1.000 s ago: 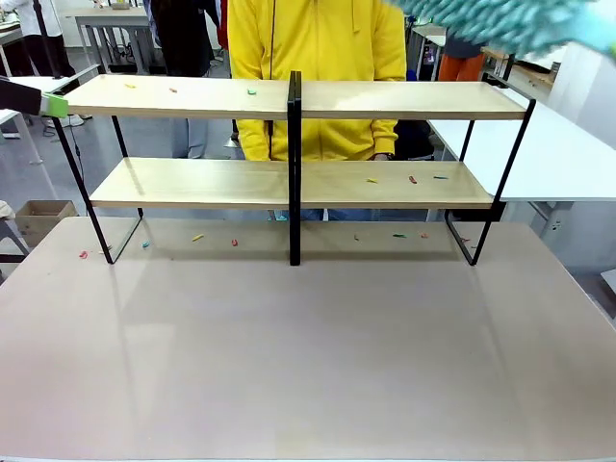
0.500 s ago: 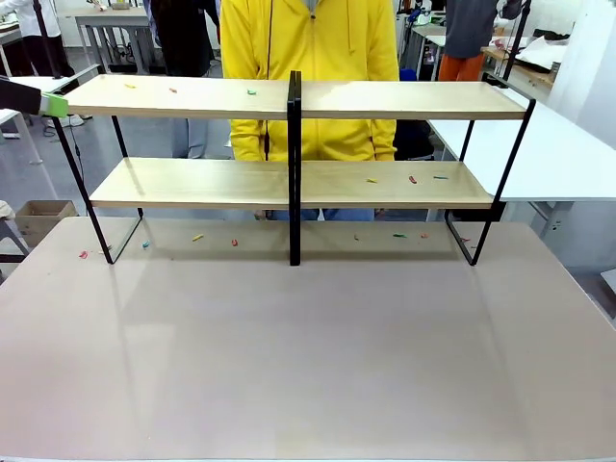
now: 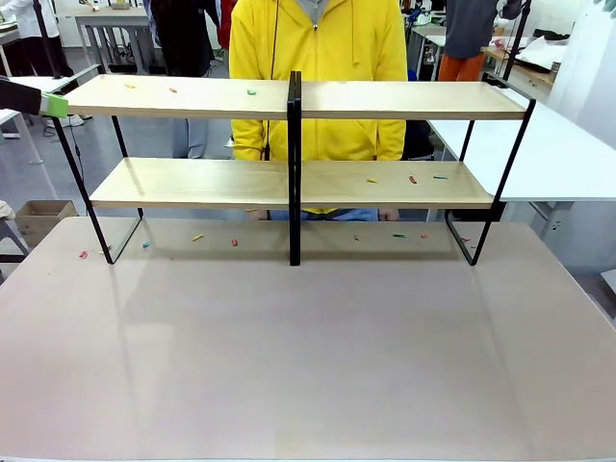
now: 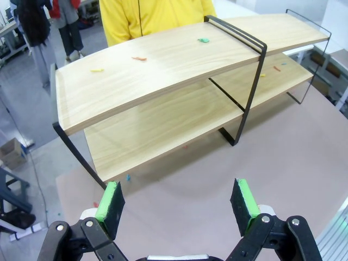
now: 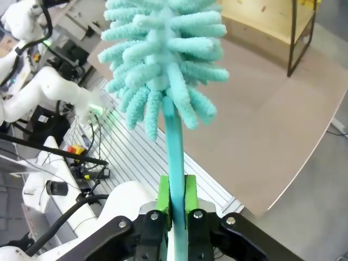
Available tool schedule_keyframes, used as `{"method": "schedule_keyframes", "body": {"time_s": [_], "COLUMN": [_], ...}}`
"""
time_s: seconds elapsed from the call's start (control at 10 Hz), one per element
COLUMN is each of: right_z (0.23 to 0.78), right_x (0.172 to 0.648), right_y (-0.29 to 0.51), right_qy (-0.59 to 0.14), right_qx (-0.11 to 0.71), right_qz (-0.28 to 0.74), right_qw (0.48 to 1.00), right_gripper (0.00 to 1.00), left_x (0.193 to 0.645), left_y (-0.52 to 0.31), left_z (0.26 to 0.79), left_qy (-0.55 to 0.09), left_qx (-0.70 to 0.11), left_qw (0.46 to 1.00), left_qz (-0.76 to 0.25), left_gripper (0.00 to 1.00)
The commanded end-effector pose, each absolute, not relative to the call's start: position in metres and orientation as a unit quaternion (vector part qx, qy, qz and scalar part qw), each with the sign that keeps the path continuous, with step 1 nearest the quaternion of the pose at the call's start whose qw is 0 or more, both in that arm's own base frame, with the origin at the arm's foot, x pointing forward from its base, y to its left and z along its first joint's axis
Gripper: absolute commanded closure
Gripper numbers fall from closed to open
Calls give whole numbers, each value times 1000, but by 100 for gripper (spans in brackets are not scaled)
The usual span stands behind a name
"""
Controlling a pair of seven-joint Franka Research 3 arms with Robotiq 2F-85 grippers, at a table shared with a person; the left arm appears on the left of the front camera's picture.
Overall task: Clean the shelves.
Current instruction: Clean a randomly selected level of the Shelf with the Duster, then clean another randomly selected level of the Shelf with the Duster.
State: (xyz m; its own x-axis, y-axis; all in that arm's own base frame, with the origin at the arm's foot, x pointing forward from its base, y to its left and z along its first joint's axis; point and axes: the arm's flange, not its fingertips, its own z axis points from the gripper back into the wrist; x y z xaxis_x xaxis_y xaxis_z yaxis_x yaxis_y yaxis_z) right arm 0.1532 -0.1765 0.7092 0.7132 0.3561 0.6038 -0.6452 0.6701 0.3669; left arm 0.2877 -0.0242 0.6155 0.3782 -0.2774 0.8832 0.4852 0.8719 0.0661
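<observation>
- Shelves (image 3: 192, 183) stand along the far edge of the bench (image 3: 308, 366), two light-wood boards on a thin black frame with a black centre post, spanning most of its width.
- Small coloured scraps (image 3: 251, 92) lie on the left half of the top board; more sit on the right half of the lower board, and others are strewn on the bench beneath the shelves, towards both the left and right edges.
- Left fingers (image 4: 111, 201) are spread wide with nothing between the green pads; in the wrist view they hang over the bench's left side, facing the left end of the shelves.
- In the front view one green pad shows just beside the left end of the top board, level with it; whether it touches cannot be told.
- Right fingers (image 5: 163, 193) are clamped on the thin teal handle of a duster (image 5: 163, 60), its fluffy teal head pointing away from the wrist, with a corner of the bench and one end of the shelves beyond it.
- A person (image 3: 318, 38) in a yellow hooded top stands behind the shelves at the far edge.
</observation>
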Motion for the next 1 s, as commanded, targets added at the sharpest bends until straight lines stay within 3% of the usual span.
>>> {"method": "schedule_keyframes", "body": {"time_s": [0.0,0.9], "right_z": [726,726], "right_x": [155,155], "right_y": [-179,-179], "right_qy": [-235,-235], "right_qx": [294,294], "right_qz": [284,284], "right_qw": [882,882], "right_gripper": [88,88], "left_x": [289,289], "left_y": [-22,-22], "left_z": [617,617], "left_qy": [-508,-508], "left_qx": [-97,-97], "left_qw": [822,822], "left_qz": [-239,-239], "left_gripper": [0,0]}}
